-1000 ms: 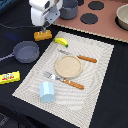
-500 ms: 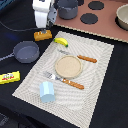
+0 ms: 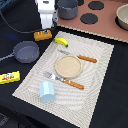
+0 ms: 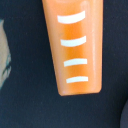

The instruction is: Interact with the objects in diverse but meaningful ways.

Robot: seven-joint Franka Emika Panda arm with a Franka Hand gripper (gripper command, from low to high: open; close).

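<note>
1. The tool [image 3: 46, 26] hangs right above the orange-brown bread loaf [image 3: 42, 35], which lies on the dark worktop [image 3: 17, 100] off the placemat's [image 3: 95, 75] corner; I cannot tell whether its fingers are spread or closed.
2. Bare worktop surrounds the loaf; the grey pot [image 3: 26, 51] is near, the banana [image 3: 61, 42] just beside.
3. One loaf, one banana, one blue cup [image 3: 47, 91], one yellow packet [image 3: 9, 77].

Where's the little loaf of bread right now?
In the exterior view the bread lies on the dark table at upper left, just off the mat, directly under the gripper, with the banana beside it.
</note>
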